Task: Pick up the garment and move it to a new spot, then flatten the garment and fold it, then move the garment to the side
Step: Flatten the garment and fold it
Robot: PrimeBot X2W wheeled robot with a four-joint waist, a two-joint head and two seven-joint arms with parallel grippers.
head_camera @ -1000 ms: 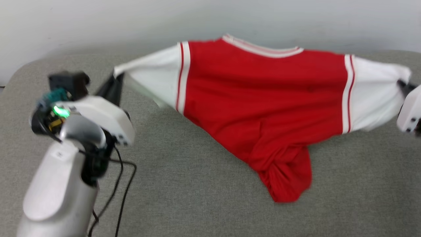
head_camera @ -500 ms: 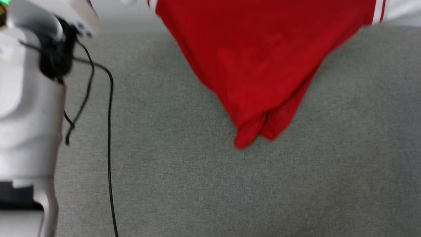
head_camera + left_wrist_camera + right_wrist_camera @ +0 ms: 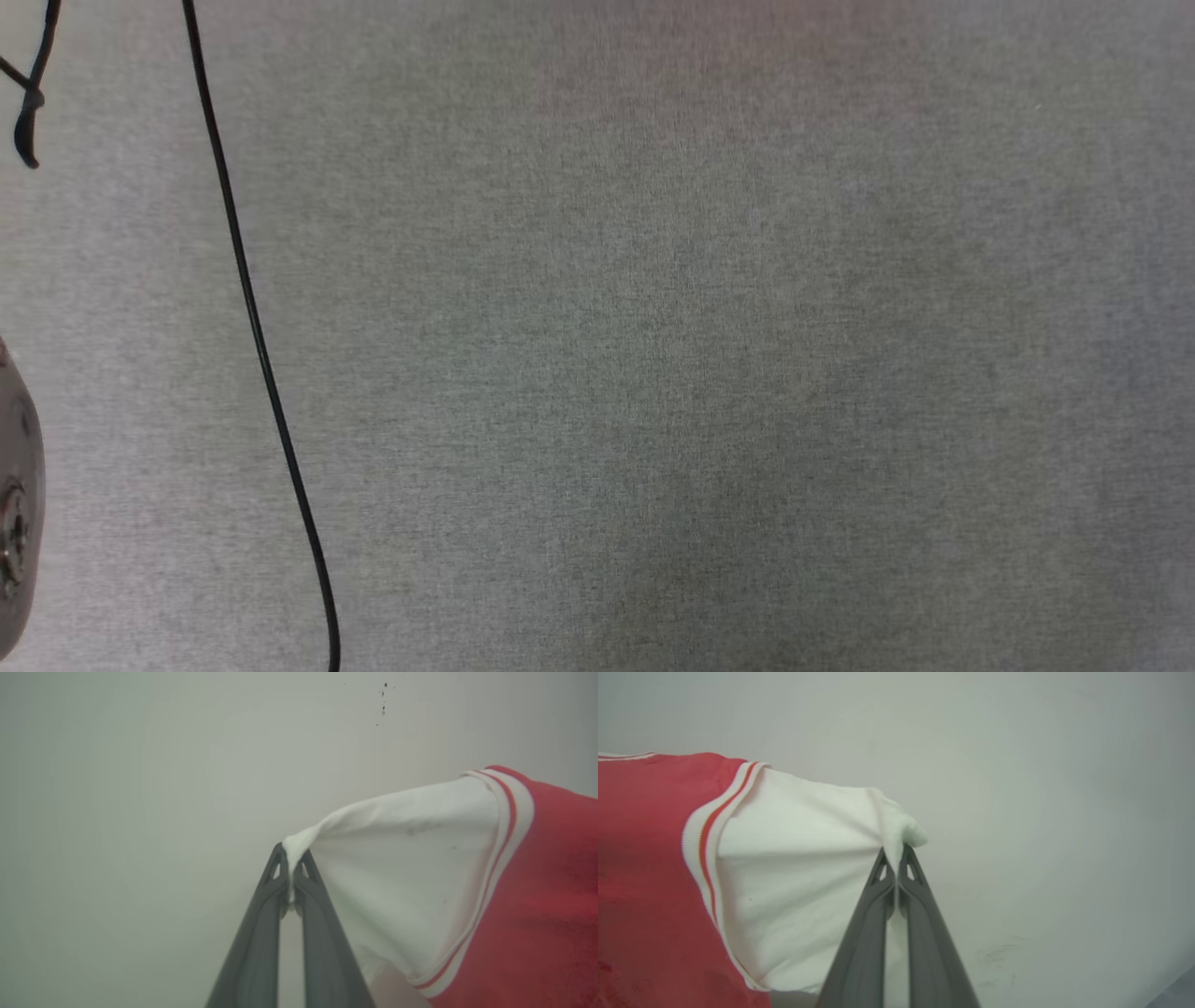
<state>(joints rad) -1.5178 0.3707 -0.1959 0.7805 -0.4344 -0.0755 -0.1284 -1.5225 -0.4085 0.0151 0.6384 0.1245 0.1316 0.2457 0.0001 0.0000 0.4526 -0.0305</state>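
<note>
Against a pale wall (image 3: 140, 788), the left gripper (image 3: 292, 853) pinches the garment (image 3: 551, 905) by its white sleeve tip mid-frame; the right gripper (image 3: 895, 853) pinches the other sleeve.

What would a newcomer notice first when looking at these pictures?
A red jersey T-shirt with white sleeves is held up before a pale wall. The left tool and the right tool are each shut on one sleeve tip. In the head view, a black cable crosses the grey cloth surface.
</note>
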